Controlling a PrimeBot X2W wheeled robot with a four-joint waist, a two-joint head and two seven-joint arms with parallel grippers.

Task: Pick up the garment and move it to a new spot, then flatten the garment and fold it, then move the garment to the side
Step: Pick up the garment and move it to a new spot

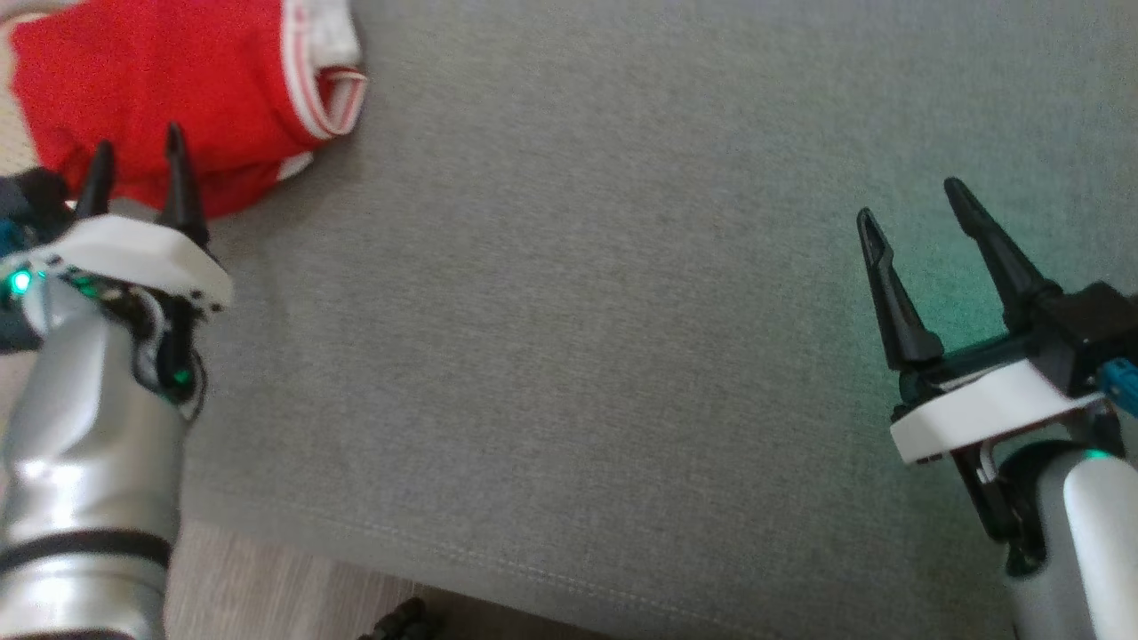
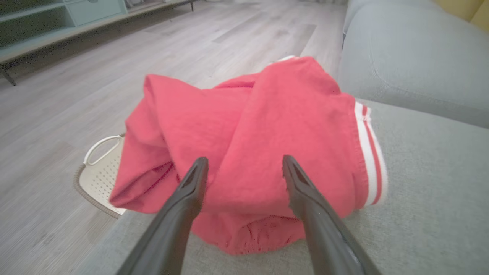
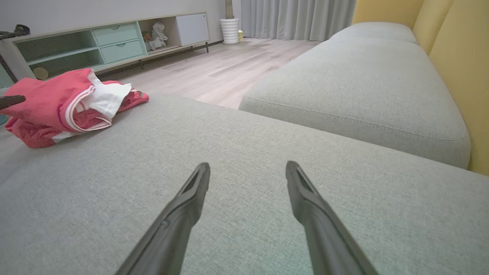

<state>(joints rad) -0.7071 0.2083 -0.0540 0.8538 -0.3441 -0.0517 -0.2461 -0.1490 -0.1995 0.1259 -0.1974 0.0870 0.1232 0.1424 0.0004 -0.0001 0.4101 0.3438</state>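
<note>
Pickup is beginning: the garment [image 1: 160,89] is lying bunched at the sofa seat's [image 1: 569,311] far left corner. The left gripper [image 1: 140,138] is hovering open at it, needing to lower and pinch a fold. The right gripper [image 1: 909,200] is idling open.

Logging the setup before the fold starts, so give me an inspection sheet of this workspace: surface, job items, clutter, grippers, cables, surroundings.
Surface: grey sofa cushion, mostly bare.
Job's things: red garment with white striped trim, crumpled at the cushion's left edge, not folded.
Clutter: pale perforated basket on the floor beside the garment.
Grippers: left gripper open, fingers aimed at the garment, not gripping it; right gripper open over bare cushion.
Cables: blue connector at the right wrist; nothing loose seen.
Surroundings: wood floor, low green cabinet, yellow backrest.
</note>
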